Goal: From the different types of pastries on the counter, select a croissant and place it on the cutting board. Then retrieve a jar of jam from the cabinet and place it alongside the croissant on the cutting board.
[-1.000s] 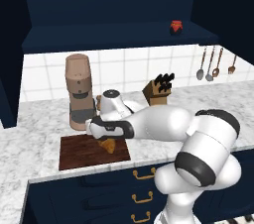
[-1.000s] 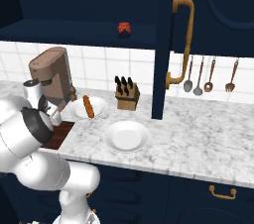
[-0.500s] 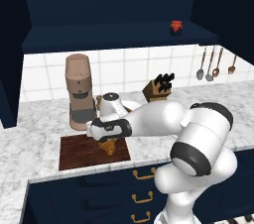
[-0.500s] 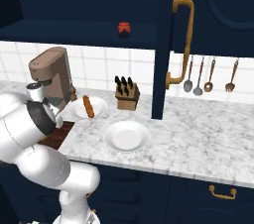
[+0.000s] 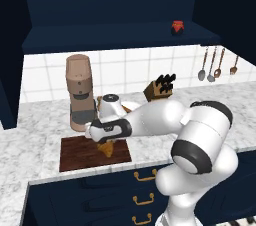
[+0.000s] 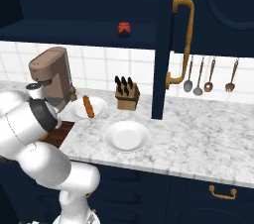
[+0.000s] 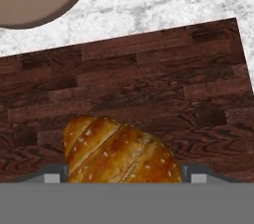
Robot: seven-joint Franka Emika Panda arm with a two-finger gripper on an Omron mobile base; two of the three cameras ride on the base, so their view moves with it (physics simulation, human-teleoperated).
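Change: your gripper (image 5: 106, 142) has come lower over the cutting board (image 5: 80, 152) than a second ago, carrying the croissant (image 5: 106, 148) down with it.
Gripper: part-open, clamped on the croissant.
Location: croissant just right of the board's centre; touchdown unclear.
Meaning: you appear close to release.
Appearance: golden-brown, ridged, seed-flecked.

Golden croissant (image 7: 121, 153) over cutting board (image 7: 149, 74)

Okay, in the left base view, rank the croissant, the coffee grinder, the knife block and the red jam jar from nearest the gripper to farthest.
1. croissant, at the gripper, over the cutting board.
2. coffee grinder, just behind, to the left.
3. knife block, back right by the wall.
4. jam jar, high on the cabinet shelf.
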